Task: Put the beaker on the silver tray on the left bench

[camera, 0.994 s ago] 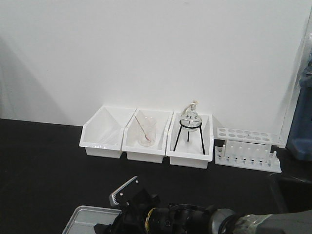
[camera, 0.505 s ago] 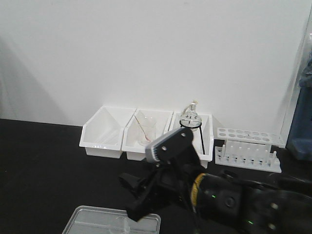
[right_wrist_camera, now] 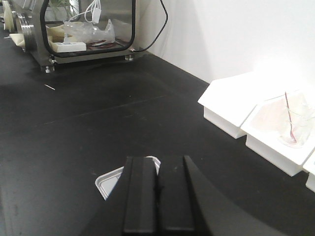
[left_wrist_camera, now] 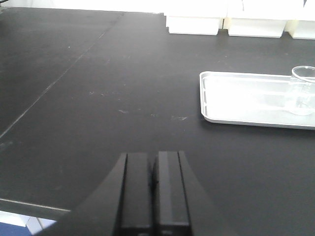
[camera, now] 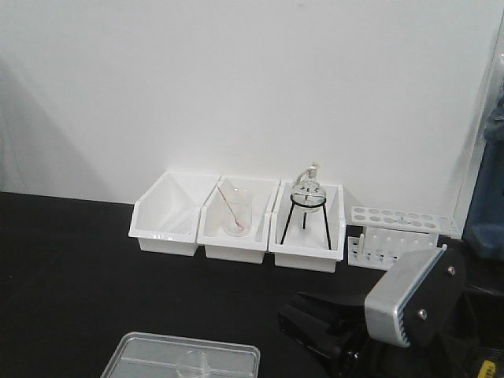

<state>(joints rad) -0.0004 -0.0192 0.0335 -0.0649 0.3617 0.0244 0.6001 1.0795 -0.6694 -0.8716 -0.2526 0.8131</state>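
The small clear beaker stands upright inside the silver tray at the front of the black bench. In the left wrist view the beaker is near the middle of the tray. My left gripper is shut and empty, low over bare bench to the left of the tray. My right gripper is shut and empty, raised off to the right of the tray. In the front view the right gripper is to the right of the tray, apart from the beaker.
Three white bins line the back wall. One holds a beaker with a stirring rod, another a round flask on a black tripod. A white test-tube rack stands to their right. A steel-framed box stands far left.
My right arm has lifted from low over the tray and swung to the right. The beaker now shows standing free in the tray.
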